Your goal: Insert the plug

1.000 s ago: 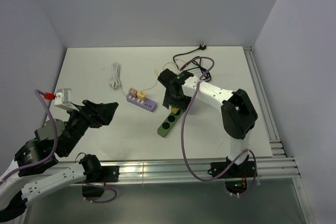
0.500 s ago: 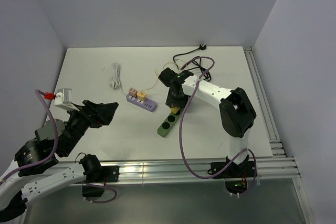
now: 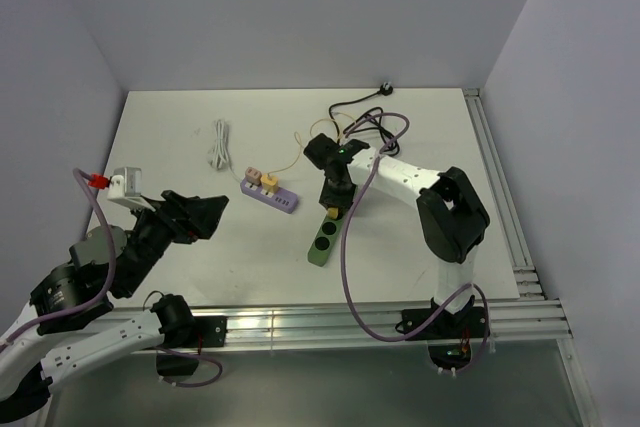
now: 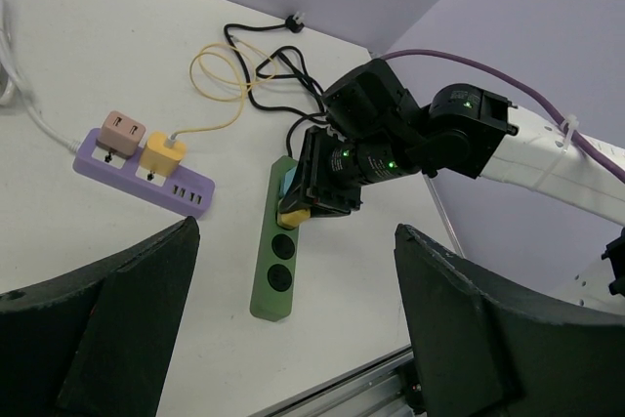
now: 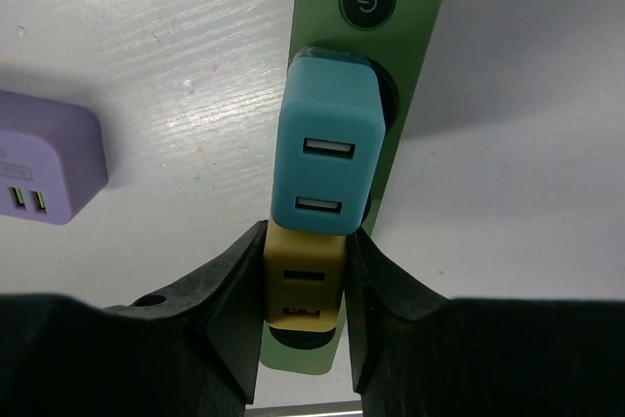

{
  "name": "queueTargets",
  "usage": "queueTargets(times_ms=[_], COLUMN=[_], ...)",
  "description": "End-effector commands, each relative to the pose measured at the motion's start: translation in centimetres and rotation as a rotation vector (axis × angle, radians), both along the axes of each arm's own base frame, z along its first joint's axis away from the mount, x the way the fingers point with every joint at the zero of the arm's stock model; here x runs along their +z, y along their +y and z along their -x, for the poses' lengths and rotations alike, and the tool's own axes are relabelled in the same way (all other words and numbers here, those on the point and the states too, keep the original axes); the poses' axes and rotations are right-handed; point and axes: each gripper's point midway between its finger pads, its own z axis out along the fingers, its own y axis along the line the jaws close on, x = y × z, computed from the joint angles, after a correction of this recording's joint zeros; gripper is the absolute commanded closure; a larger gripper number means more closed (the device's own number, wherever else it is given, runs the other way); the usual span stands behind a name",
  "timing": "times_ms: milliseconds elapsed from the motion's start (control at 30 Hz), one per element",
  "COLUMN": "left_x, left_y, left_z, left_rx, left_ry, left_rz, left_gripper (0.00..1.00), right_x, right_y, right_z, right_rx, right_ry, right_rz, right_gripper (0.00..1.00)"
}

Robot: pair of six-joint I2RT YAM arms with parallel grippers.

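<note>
White table (image 3: pixel 170 147), right hand (image 3: pixel 331 203) clenched on yellow plug (image 5: pixel 305 285), left hand (image 3: pixel 213 211) spread wide

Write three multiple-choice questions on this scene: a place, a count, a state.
1. Where is the blue adapter? A in the green strip; B lying loose; C held in the air.
2. How many adapters sit on the purple strip? A one; B two; C four.
3. The right pincer is: A wide open; B shut on the yellow plug; C shut on nothing.
Key. 1 A: it stands in its socket. 2 B: a pink adapter, a yellow adapter. 3 B: both fingers press it.
</note>
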Motion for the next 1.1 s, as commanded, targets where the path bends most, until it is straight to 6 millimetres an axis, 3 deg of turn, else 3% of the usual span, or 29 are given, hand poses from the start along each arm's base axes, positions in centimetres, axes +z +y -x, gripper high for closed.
queueTargets(times_ms=[0, 167, 267, 433, 633, 667, 700, 733, 900, 1067], left_x=[0.8, 0.7, 0.5, 0.4, 0.2, 0.2, 0.2, 0.2, 0.1, -0.4], left_y=[-0.5, -0.3, -0.4, -0.7, -0.9, -0.9, -0.8, -0.8, -0.7, -0.2], left_z=[0.0, 0.0, -0.1, -0.1, -0.2, -0.2, -0.2, -0.2, -0.2, -0.5], left_rx=[-0.015, -0.01, -0.007, -0.016, -0.017, -0.017, -0.016, -0.017, -0.009, 0.028], left_ry=[-0.017, -0.016, -0.01, -0.009, -0.004, -0.004, -0.004, -0.004, -0.001, 0.023], left_rz=[0.013, 0.013, 0.011, 0.018, 0.013, 0.012, 0.011, 0.012, 0.011, -0.004], left_gripper=[0.14, 0.14, 0.14, 0.14, 0.15, 0.15, 0.15, 0.15, 0.16, 0.16], right_x=[-1.5, -3.7, -3.9, -4.7, -7.0, -7.3, -7.8, -8.8, -8.9, -7.8], right_y=[-1.7, -2.7, -3.3, -3.5, -3.9, -3.0, -2.3, -3.1, -4.5, -4.1], right_z=[0.0, 1.0, 0.4, 1.1, 2.6, 2.4, 3.3, 4.5, 5.1, 3.0], right_rx=[0.01, 0.033, 0.049, 0.107, 0.13, 0.13, 0.136, 0.123, 0.119, 0.143], right_ry=[0.003, 0.04, 0.03, 0.072, 0.12, 0.098, 0.128, 0.161, 0.156, 0.151], right_rz=[0.064, 0.131, 0.232, 0.362, 0.361, 0.306, 0.241, 0.226, 0.295, 0.386], right_gripper=[1.0, 1.0, 1.0, 1.0, 1.0, 1.0, 1.0, 1.0, 1.0, 1.0])
